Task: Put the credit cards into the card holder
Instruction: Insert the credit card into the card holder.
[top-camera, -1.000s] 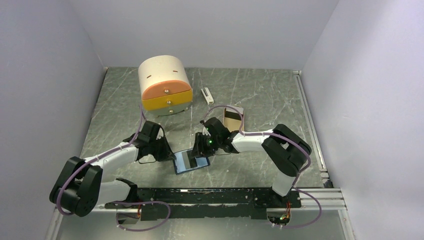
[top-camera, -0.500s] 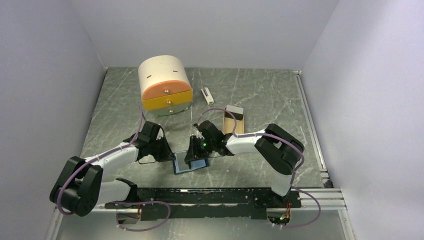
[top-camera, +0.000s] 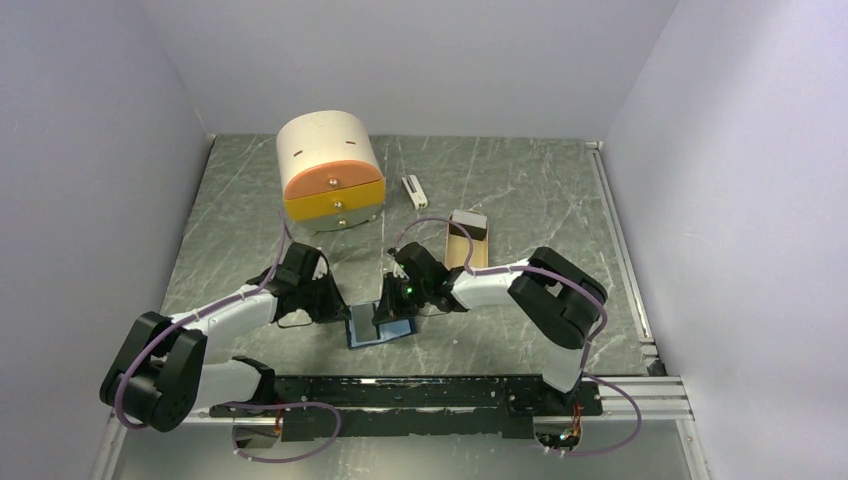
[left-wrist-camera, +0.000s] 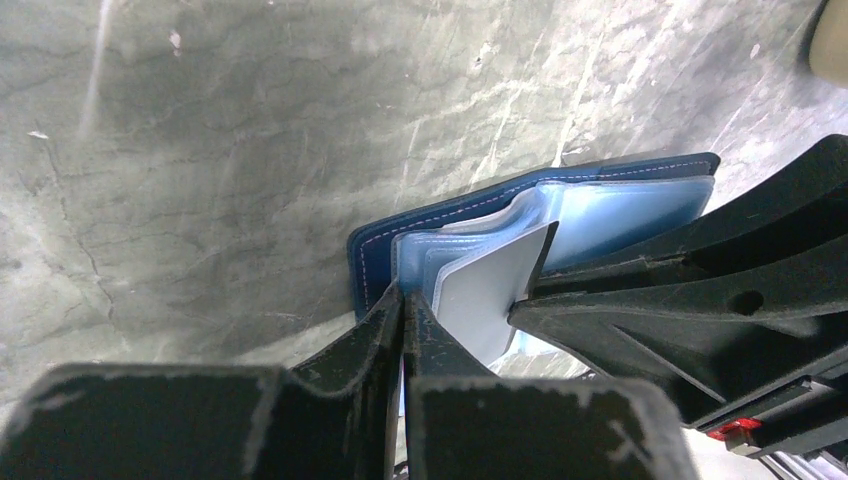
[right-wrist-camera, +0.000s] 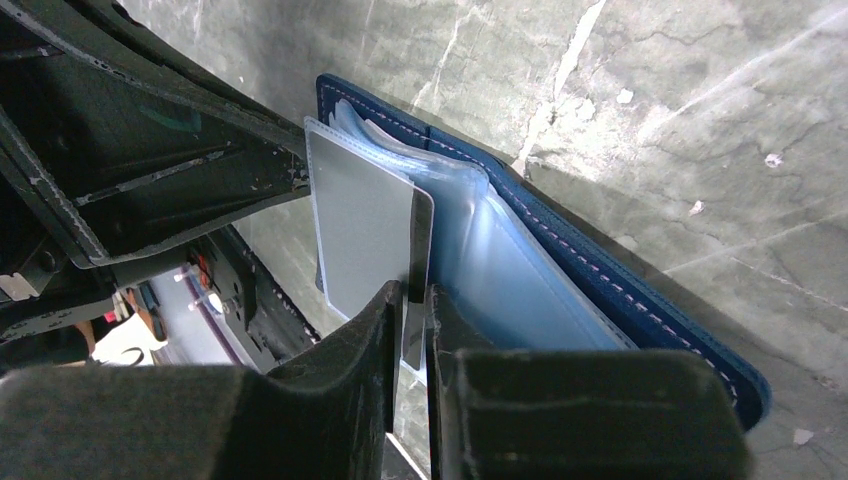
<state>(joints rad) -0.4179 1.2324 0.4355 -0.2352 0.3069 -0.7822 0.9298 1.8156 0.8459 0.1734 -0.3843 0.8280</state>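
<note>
The card holder (top-camera: 368, 334), a navy wallet with a light blue inside, lies open on the table between the arms. My left gripper (top-camera: 341, 312) is shut on its left edge; in the left wrist view the fingertips (left-wrist-camera: 403, 305) pinch the clear sleeves of the wallet (left-wrist-camera: 460, 225). My right gripper (top-camera: 387, 311) is shut on one pale grey credit card (right-wrist-camera: 365, 225), held nearly flat with its far edge at the wallet's sleeves (right-wrist-camera: 560, 290). The card also shows in the left wrist view (left-wrist-camera: 488, 292). No other card is in view.
A cream cylinder drawer unit (top-camera: 330, 170) with orange and yellow fronts stands at the back left. A small white bar-shaped object (top-camera: 413, 190) lies behind the wallet. A tan tin (top-camera: 467, 240) lies just behind the right arm. A metal rail (top-camera: 620, 250) runs along the right edge.
My right gripper has moved left with the card, from the wallet's right side to over its middle. The wallet still lies open under it. The left gripper has held still.
</note>
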